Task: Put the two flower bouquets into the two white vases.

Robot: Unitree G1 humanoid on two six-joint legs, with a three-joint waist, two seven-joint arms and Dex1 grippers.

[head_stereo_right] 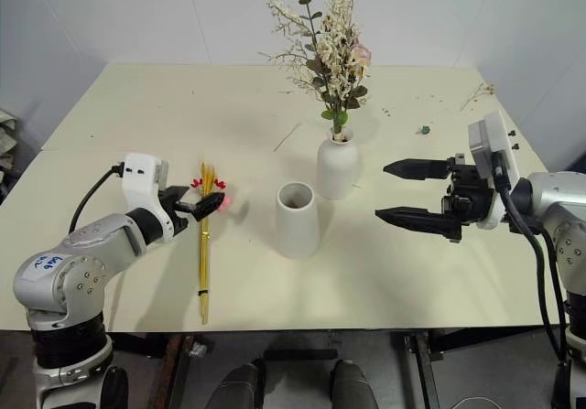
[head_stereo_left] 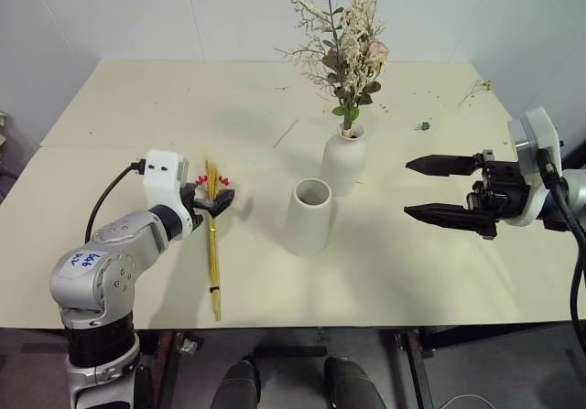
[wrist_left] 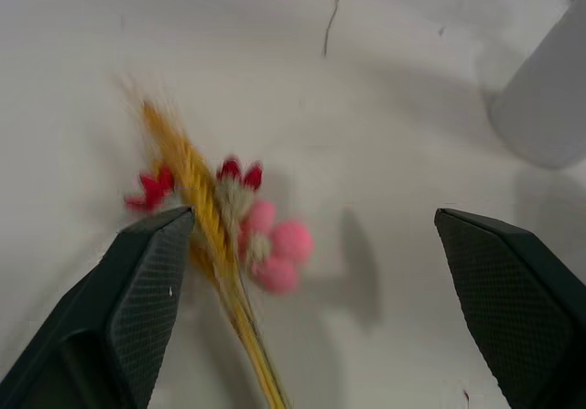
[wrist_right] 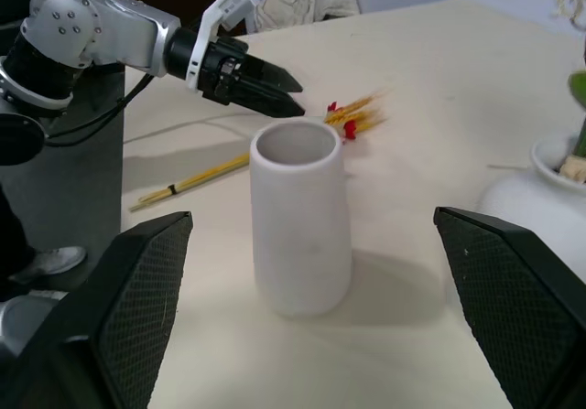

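Bushy dried bouquet (head_stereo_left: 346,48) stood in the rounded matte white vase (head_stereo_left: 343,160) | tapered cone vase (head_stereo_left: 307,217) stood empty beside it on the cream bench (head_stereo_left: 439,272) | slim wheat-stalk bundle (head_stereo_left: 213,244) lay flat | left gripper (head_stereo_left: 214,201), jaws apart, hovered over its red-pink flowers | right gripper (head_stereo_left: 414,188), jaws wide, held nothing.
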